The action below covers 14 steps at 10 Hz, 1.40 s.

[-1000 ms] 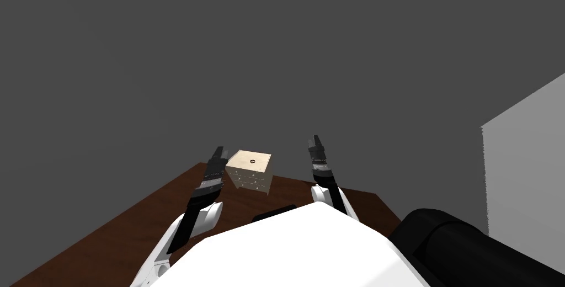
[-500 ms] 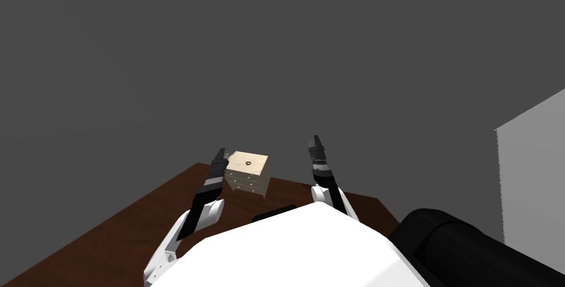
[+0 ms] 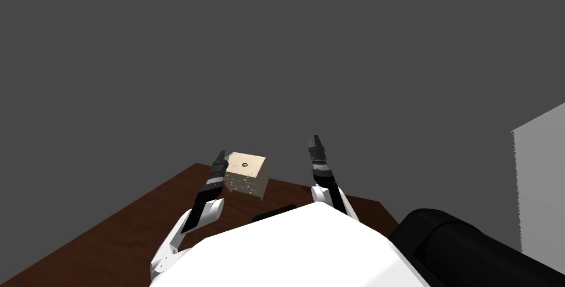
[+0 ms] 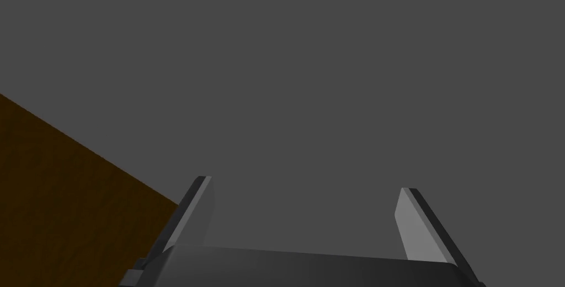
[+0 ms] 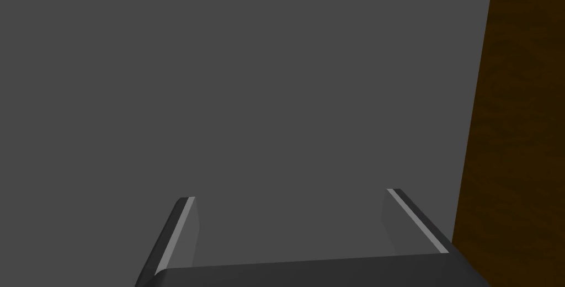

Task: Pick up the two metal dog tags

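A small dark ring-like object (image 3: 245,164) lies on top of a small pale chest of drawers (image 3: 247,174); I cannot tell whether it is a dog tag. My left gripper (image 3: 220,155) is held up just left of the chest, and in the left wrist view my left gripper (image 4: 302,212) stands open with nothing between its fingers. My right gripper (image 3: 315,140) is raised to the right of the chest; in the right wrist view my right gripper (image 5: 291,217) is open and empty too.
The chest stands on a dark brown table (image 3: 127,223), whose brown top (image 4: 60,190) also edges both wrist views. Grey walls rise behind. A light grey block (image 3: 543,179) stands at the right, and a black rounded shape (image 3: 458,245) sits low on the right.
In the head picture the chest has slid left a little and the grey block has slid right. My left arm has drawn in slightly. Right arm unchanged.
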{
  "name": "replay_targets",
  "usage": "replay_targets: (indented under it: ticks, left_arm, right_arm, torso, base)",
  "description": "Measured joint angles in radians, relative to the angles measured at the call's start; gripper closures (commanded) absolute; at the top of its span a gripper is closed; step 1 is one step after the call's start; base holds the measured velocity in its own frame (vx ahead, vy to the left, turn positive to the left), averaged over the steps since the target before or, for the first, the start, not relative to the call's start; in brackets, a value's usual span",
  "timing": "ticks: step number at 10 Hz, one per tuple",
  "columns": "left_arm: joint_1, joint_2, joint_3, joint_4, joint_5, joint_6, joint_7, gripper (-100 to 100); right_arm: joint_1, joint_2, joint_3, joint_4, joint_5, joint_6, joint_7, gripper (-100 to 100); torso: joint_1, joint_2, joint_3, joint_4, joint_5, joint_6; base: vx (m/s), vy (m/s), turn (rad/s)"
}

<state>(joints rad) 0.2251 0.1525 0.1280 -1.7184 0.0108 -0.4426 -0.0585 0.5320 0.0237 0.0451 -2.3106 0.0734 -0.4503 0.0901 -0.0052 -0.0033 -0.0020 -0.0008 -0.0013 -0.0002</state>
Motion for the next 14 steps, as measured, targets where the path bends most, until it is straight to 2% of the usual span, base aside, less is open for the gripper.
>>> replay_targets:
  ticks: [2,5,8,9,10,12,14]
  left_arm:
    - [-0.025,-0.002,0.017,0.066,0.013,0.042,0.009,-100]
    - [-0.048,-0.017,0.029,0.155,0.023,0.089,0.013,-100]
    - [-0.066,-0.019,0.041,0.216,0.034,0.140,0.021,-100]
    - [-0.074,-0.014,0.046,0.254,0.040,0.151,0.028,-100]
    - [-0.084,-0.020,0.052,0.280,0.045,0.184,0.031,-100]
    - [-0.077,-0.019,0.055,0.319,0.054,0.217,0.042,-100]
    - [-0.091,-0.023,0.061,0.364,0.060,0.251,0.047,-100]
  right_arm:
    - [0.000,0.000,0.000,0.000,0.000,0.000,0.000,0]
    - [0.000,0.000,0.000,0.000,0.000,0.000,0.000,0]
    - [0.000,0.000,0.000,0.000,0.000,0.000,0.000,0]
    - [0.000,0.000,0.000,0.000,0.000,0.000,0.000,0]
    - [0.000,0.000,0.000,0.000,0.000,0.000,0.000,0]
    - [0.000,0.000,0.000,0.000,0.000,0.000,0.000,0]
    - [0.000,0.000,0.000,0.000,0.000,0.000,0.000,0]
  torso:
    - [-0.006,-0.003,-0.002,-0.001,-0.001,0.000]
    - [-0.002,-0.001,0.000,0.000,0.000,0.000]
    - [0.002,0.000,0.000,0.000,0.000,0.000]
    - [0.001,-0.001,0.000,0.000,0.000,0.000]
    - [0.000,-0.002,-0.001,0.000,0.000,0.000]
    - [0.001,-0.001,-0.001,0.000,0.000,0.000]
    - [0.003,-0.001,0.000,0.000,0.000,0.000]
  base:
    - [0.073,-0.147,0.028]
    - [0.046,-0.098,0.027]
    - [0.053,-0.069,0.022]
    - [0.081,-0.094,0.050]
    - [0.066,-0.074,0.019]
    - [0.052,-0.060,0.020]
    - [0.062,-0.051,0.036]
